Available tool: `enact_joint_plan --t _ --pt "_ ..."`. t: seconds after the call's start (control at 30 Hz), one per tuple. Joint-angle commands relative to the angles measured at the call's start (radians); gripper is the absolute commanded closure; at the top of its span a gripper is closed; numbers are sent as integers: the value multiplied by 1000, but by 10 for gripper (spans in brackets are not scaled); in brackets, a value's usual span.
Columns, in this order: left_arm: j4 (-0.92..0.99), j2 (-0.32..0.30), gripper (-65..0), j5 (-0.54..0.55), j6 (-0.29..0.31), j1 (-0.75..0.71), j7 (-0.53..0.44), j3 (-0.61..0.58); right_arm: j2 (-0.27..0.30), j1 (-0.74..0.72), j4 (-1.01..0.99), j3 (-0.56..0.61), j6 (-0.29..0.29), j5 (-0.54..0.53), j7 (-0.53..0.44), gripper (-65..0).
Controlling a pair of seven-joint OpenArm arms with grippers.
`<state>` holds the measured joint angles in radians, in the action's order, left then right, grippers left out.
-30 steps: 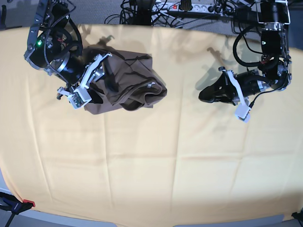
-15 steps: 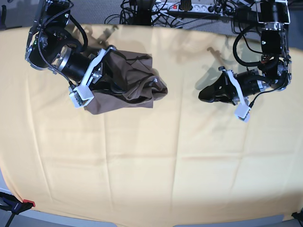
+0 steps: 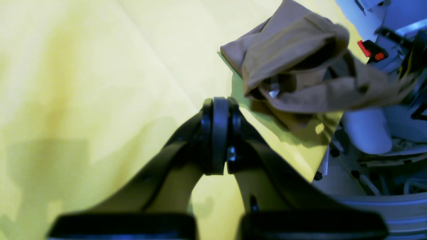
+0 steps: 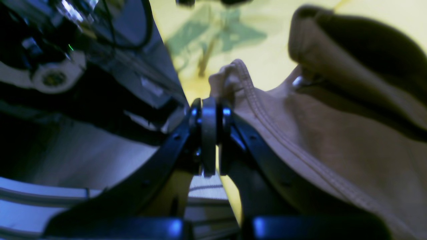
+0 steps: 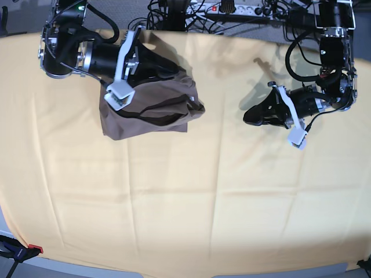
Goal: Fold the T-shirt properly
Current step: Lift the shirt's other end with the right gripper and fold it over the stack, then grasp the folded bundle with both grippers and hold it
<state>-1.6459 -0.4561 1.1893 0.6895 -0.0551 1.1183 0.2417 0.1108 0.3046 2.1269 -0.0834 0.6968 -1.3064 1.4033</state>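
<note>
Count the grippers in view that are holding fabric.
1: the right gripper, shut on the lifted edge of the T-shirt. The left gripper, shut and empty, hovers off to the shirt's side.

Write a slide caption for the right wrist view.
Right hand, shut, pinches the hemmed edge of the brown T-shirt above yellow cloth.

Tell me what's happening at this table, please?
The robot is folding a brown T-shirt. Its right hand has pinched a hemmed edge of the shirt and holds that part up off the table. The rest is bunched and creased, so the fold isn't finished. The left hand is shut, away from the shirt, holding nothing.
</note>
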Motion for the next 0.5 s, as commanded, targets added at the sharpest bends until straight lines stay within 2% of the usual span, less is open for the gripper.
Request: enact_joint_plan --t 0.0,0.03,0.13,0.17,0.33,0.47 --pt "-14 -11 0 26 9 14 -19 4 3 -5 17 25 1 -16 -19 0" --pt "-14 -10 0 25 9 14 -19 4 3 -5 17 54 1 -3 -21 -58" --pt "-14 -10 0 24 9 14 -19 4 3 -14 18 135 1 5 -21 -342" --pt "-14 -10 0 24 9 14 -19 4 3 -20 19 157 1 2 -21 -382" --pt "-14 -10 0 24 9 13 -19 4 3 -53 112 206 1 -30 -22 -376" --pt "-14 -10 0 24 9 14 -19 4 3 -53 192 185 1 48 -47 -376"
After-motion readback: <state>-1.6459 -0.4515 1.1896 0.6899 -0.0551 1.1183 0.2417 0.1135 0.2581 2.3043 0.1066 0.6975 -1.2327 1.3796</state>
